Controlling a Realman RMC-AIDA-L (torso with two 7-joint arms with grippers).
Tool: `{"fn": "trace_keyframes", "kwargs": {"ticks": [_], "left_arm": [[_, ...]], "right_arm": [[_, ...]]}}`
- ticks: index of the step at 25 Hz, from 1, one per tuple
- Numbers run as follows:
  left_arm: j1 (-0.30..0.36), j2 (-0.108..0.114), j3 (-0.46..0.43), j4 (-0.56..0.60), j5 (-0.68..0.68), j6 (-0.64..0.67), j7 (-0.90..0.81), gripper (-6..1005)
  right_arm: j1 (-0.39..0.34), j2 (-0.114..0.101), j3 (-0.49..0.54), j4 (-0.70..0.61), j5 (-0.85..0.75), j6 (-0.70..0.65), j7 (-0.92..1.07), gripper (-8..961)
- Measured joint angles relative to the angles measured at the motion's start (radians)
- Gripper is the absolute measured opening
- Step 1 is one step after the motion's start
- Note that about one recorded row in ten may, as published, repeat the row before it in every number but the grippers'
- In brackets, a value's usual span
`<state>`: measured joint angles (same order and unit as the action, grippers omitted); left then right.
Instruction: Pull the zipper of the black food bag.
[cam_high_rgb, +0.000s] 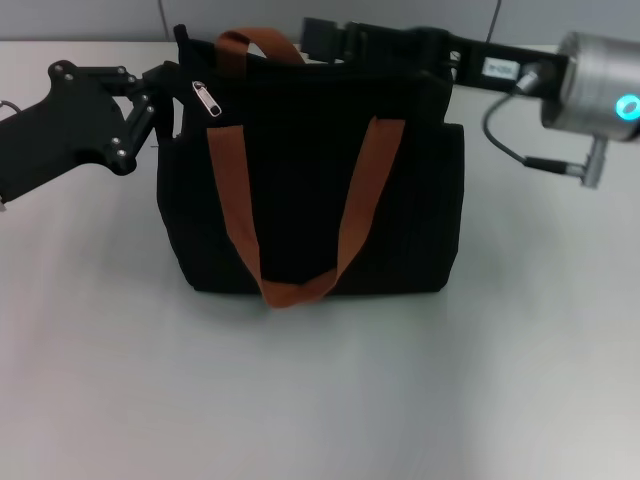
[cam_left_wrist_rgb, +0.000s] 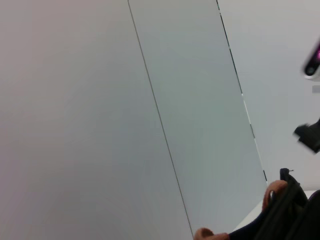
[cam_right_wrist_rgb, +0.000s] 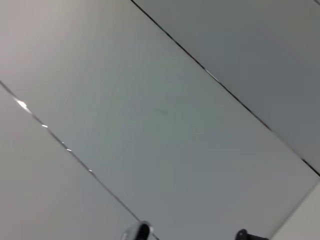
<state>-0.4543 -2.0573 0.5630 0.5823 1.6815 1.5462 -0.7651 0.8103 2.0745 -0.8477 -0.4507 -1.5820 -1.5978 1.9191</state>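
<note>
Head view gives us the whole play: the black food bag (cam_high_rgb: 310, 180) stands upright at the centre of the pale worktop (cam_high_rgb: 320, 400), one orange-brown strap handle (cam_high_rgb: 300, 215) draped down the front face toward six o'clock, the other standing up above the top rim. Up at the bag's eleven o'clock corner sits the small silver pull tab (cam_high_rgb: 207, 99), lying flat on the fabric at the end of the zipper (cam_high_rgb: 300, 68) that runs along the top edge toward three o'clock.

Left claw (cam_high_rgb: 170, 85) comes in from nine o'clock, its black linkage pressed right against the bag's upper corner, just beside the tab. Its tips are clenched on fabric, black on black. Right claw (cam_high_rgb: 315, 40) reaches in from two o'clock behind the top rim, and its tips are open.

Both wrist views mostly stare at wall panels; the left one catches only a sliver of the bag and a strap end.

Handling judgement: this is soft fabric, light, likely to sag and slide if tugged. The tab is small, slick metal, so pinch it squarely across its flat faces. One claw should brace the rim near the zipper's end while the other draws the tab along the line.
</note>
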Motion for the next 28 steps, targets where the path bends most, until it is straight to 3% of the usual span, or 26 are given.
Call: {"fn": "trace_keyframes", "kwargs": {"ticks": [8,16,21,28], "left_arm": [[0.0,0.014,0.0,0.016,-0.001,0.001,-0.026,27],[-0.007,0.014,0.006,0.016,0.0,-0.012,-0.035,28],[-0.016,0.016,0.008,0.016,0.002,-0.013,-0.045,28],[-0.019,0.021,0.01,0.017,0.004,-0.014,-0.064,28]], "right_arm": [[0.119,-0.003,-0.118,-0.062,-0.068,0.164,0.19,725],[0.211,0.001,-0.126,-0.065,-0.217,0.245,0.295,604],[0.241,0.003,-0.132,-0.064,-0.257,0.269,0.345,450],[0.266,0.004,-0.17,-0.065,-0.274,0.287,0.396,449]]}}
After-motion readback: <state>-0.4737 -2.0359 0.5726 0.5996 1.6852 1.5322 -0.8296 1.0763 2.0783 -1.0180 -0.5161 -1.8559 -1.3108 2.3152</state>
